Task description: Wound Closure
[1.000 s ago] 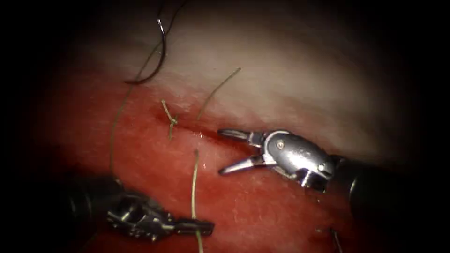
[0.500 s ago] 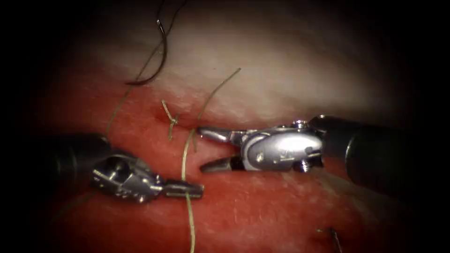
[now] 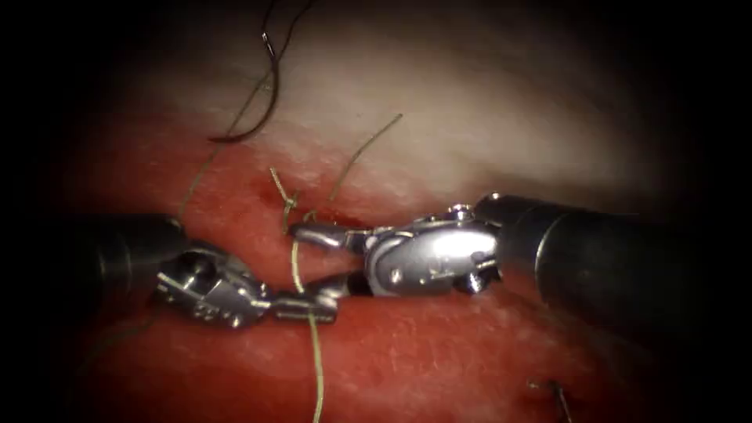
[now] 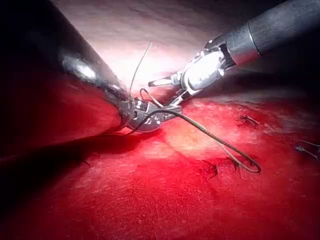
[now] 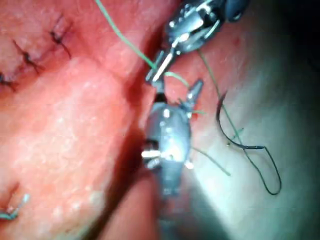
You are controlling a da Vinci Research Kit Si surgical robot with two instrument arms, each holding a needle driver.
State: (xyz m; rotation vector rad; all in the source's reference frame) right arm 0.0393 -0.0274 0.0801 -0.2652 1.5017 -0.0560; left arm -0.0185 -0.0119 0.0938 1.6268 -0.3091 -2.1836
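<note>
My left tool (image 3: 305, 307) is shut on the green thread (image 3: 316, 360), which rises from its jaws to the tissue at the cut. The open jaws of my right tool (image 3: 307, 261) stand on either side of that thread just above the left tool's tip. The dark curved needle (image 3: 269, 86) lies loose on the pale tissue (image 3: 470, 117) beyond the cut, to the left, with neither tool holding it. The left wrist view has the left tool (image 4: 150, 117) gripping the thread (image 4: 210, 135) and the right tool (image 4: 167, 90) open beside it. The right wrist view has the right tool (image 5: 177, 92), the left tool (image 5: 157, 70) and the needle (image 5: 240, 142).
A cut end of thread (image 3: 368, 145) sticks up right of the knot. Red fluid wets the tissue near the cut (image 3: 439, 352). Finished stitches (image 5: 30, 55) cross the cut further along. A short thread end (image 3: 558, 395) lies at the lower right.
The left tool has lifted the thread up toward the cut. The right tool has moved left, still open, until its jaws straddle the thread near the left tool's tip.
</note>
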